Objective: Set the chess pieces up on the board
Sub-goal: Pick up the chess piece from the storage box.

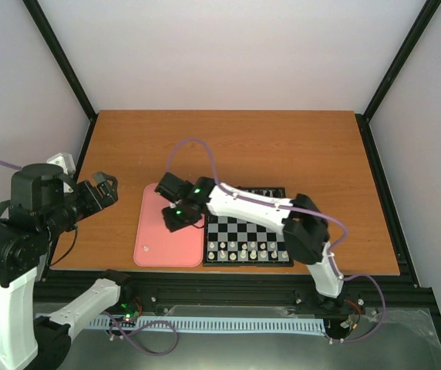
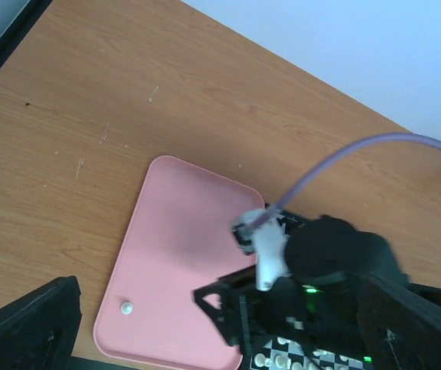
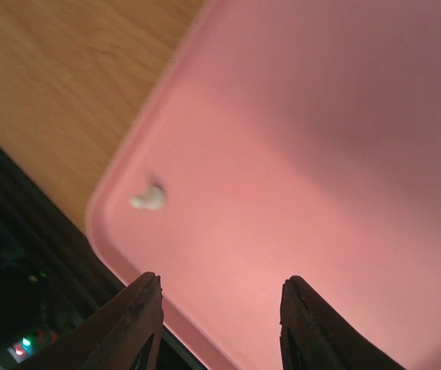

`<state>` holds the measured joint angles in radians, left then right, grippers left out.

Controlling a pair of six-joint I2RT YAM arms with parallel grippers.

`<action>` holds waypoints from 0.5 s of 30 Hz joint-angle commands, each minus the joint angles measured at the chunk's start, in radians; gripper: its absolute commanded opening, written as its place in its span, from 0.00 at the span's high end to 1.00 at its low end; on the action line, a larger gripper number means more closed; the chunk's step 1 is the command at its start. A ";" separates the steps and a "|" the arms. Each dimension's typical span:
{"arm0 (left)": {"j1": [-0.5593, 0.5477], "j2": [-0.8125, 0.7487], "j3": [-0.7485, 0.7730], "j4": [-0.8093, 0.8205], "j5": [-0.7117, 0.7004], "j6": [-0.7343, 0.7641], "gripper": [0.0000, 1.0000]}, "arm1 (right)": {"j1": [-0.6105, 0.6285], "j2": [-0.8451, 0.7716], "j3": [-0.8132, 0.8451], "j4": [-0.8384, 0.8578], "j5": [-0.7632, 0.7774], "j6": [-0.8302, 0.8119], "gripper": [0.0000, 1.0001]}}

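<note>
The board (image 1: 248,228) lies at the table's front, with cream-white chess pieces (image 1: 244,248) in its near rows and black ones (image 1: 264,193) along the far edge. One cream-white piece (image 1: 148,249) lies alone in the pink tray (image 1: 159,208). It also shows in the right wrist view (image 3: 149,199) and the left wrist view (image 2: 127,307). My right gripper (image 1: 176,220) hovers over the tray's right part, open and empty (image 3: 220,289). My left gripper (image 1: 106,187) is held up left of the tray, open and empty (image 2: 219,289). The right arm hides part of the board.
The pink tray (image 3: 344,154) touches the board's left side near the table's front edge. Bare wooden tabletop (image 1: 228,146) stretches behind the tray and the board. Black frame posts (image 1: 60,54) stand at the back corners. The board's corner (image 2: 305,358) shows in the left wrist view.
</note>
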<state>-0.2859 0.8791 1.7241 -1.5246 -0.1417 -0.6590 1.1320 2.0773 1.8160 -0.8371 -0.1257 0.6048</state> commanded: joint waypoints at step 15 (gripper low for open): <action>0.007 -0.029 0.036 -0.080 0.022 0.014 0.00 | 0.108 0.415 0.493 -0.100 -0.109 -0.026 0.60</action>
<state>-0.2859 0.8604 1.7294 -1.5738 -0.1276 -0.6582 1.2404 2.4588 2.2810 -0.9043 -0.2291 0.5697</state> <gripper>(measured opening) 0.999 0.403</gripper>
